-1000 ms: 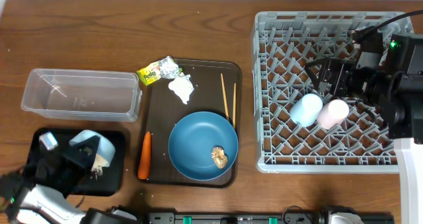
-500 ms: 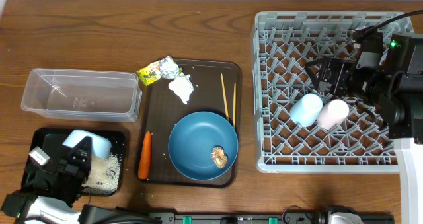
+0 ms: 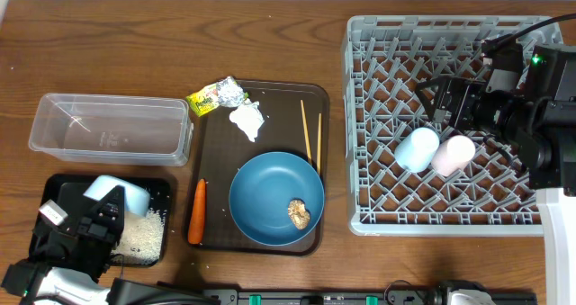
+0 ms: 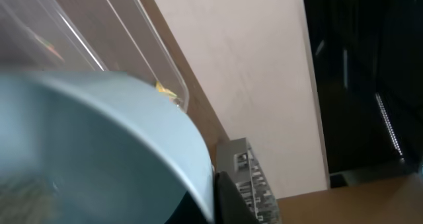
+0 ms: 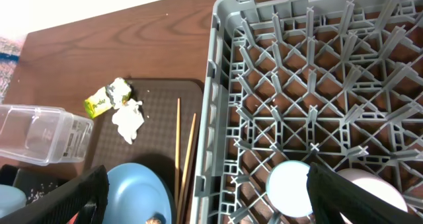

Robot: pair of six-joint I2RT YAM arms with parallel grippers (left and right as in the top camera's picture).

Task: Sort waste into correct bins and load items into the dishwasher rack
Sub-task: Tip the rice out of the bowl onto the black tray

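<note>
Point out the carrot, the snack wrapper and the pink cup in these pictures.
carrot point(image 3: 196, 211), overhead view, middle of its body.
snack wrapper point(image 3: 216, 95), overhead view, its crinkled centre.
pink cup point(image 3: 453, 154), overhead view, middle of its visible surface.

A dark-brown serving tray point(image 3: 281, 100), with rounded corners and a low raised rim, lies flat near the middle of the brown wood-grain table point(image 3: 180, 44). Below the tray, along the table's near edge, runs a black rail point(image 3: 315, 297) with small green fittings. In the right wrist view, up and to the left of the tray and past the table's edge, shows a sliver of patterned blue-and-red fabric point(image 5: 8, 49), too small to identify.
</note>
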